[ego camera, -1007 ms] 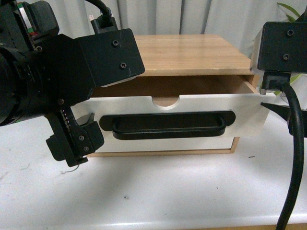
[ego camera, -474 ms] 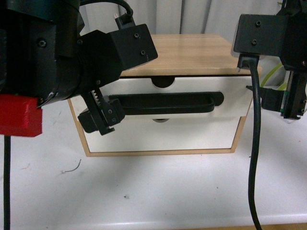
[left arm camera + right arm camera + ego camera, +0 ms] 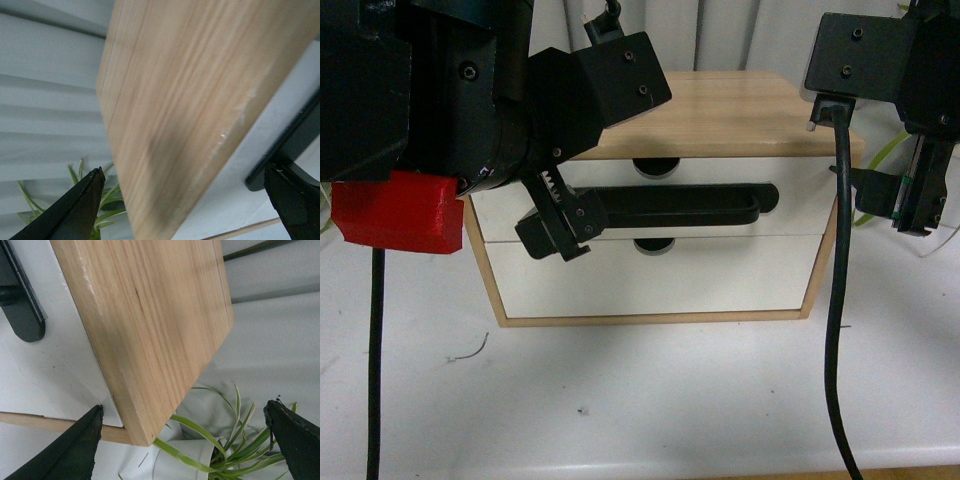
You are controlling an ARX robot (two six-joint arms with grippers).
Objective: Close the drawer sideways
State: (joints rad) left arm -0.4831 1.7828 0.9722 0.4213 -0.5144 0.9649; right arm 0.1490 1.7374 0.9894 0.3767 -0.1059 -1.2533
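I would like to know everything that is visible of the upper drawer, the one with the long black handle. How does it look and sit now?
The drawer is wide and shallow, with a smooth white front. A long black bar handle runs across it, and a semicircular notch is cut in its top edge. It looks fully shut and level in the wooden cabinet, directly above a handle-less white drawer. The open left gripper covers the handle's left end; contact cannot be judged.
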